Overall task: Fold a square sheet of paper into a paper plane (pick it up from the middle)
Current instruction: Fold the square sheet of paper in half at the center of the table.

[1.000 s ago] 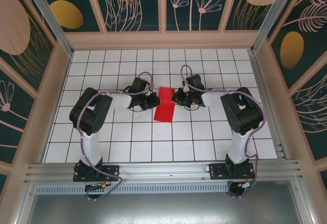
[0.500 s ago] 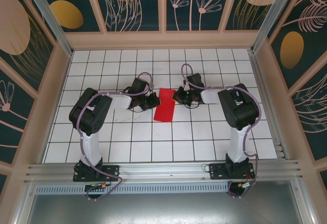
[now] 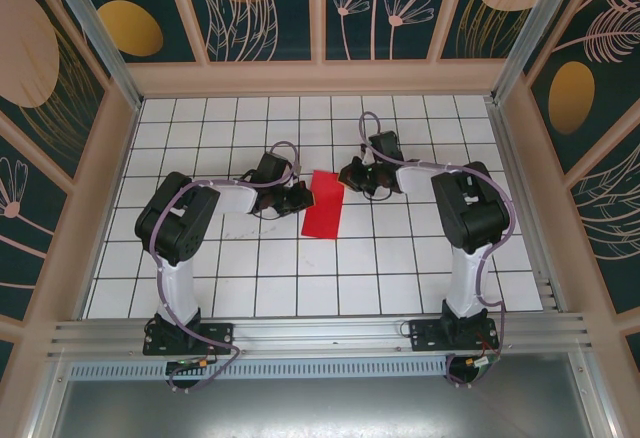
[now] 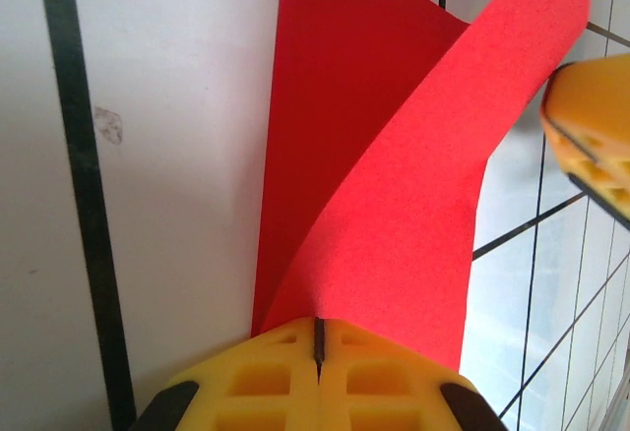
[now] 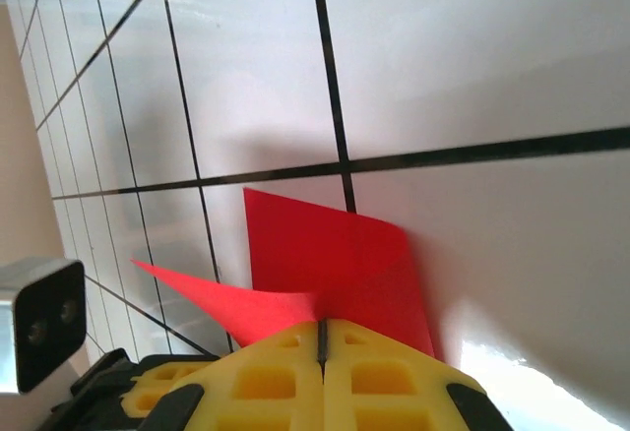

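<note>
Red paper (image 3: 322, 210) pinched in closed left hand (image 4: 318, 328) and closed right hand (image 5: 322, 331); match edges squarely before flattening the crease on the surface (image 3: 400, 258).

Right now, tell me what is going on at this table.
A red square sheet of paper sits mid-fold in the middle of the gridded table. The left gripper is shut on its left edge, and the right gripper is shut on its far right corner. Part of the paper lies flat on the tiles while a flap curls up between the two grippers. It has no plane shape yet.
</note>
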